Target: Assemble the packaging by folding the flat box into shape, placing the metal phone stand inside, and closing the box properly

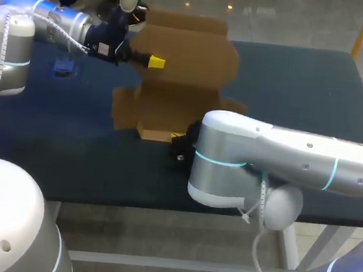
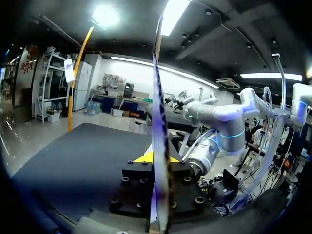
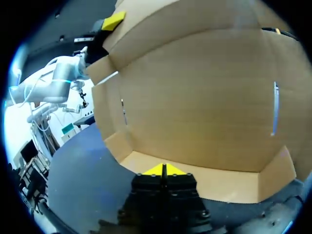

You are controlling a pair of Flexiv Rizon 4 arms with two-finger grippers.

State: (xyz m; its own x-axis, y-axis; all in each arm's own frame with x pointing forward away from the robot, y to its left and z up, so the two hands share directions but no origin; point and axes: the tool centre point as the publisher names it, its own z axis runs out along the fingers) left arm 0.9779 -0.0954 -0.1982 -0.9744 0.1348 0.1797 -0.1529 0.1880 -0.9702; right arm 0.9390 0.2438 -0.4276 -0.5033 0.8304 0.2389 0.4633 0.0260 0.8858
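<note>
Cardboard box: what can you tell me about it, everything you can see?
The cardboard box is plain brown, an unfolded sheet with creases, slots and side flaps. It stands tilted up from the dark table, with its lower flap down at the table. The left gripper pinches the left edge of its upper panel; the right gripper, shut, sits at the bottom flap.

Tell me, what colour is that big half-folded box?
The box is plain cardboard brown; the right wrist view shows it best.

No text, label or number can be read anywhere (the cardboard box (image 1: 184, 51) is plain brown).
</note>
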